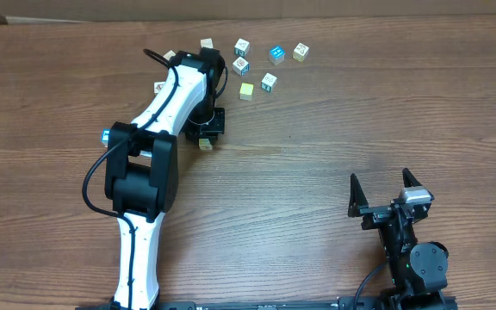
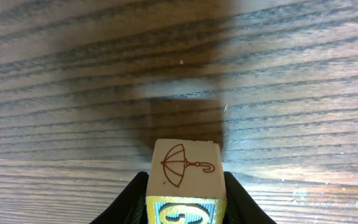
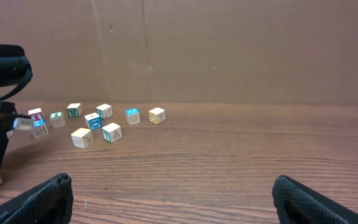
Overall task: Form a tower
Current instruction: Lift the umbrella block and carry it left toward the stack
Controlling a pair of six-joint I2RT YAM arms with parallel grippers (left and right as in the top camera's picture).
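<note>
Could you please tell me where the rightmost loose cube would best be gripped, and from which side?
I'd take the rightmost cube from above by its near and far faces: it sits flat, those sides look clear, and the blue cube crowds its left.

One wooden cube (image 2: 185, 165) is held between the dark fingers (image 2: 129, 208) of the left gripper (image 2: 185, 208), which touch it on both sides. One tan face shows a brown umbrella drawing. The neighbouring face has a yellow border around blue. The cube is about midway between the near and far edges of the table (image 2: 55, 74), left of the middle.
</note>
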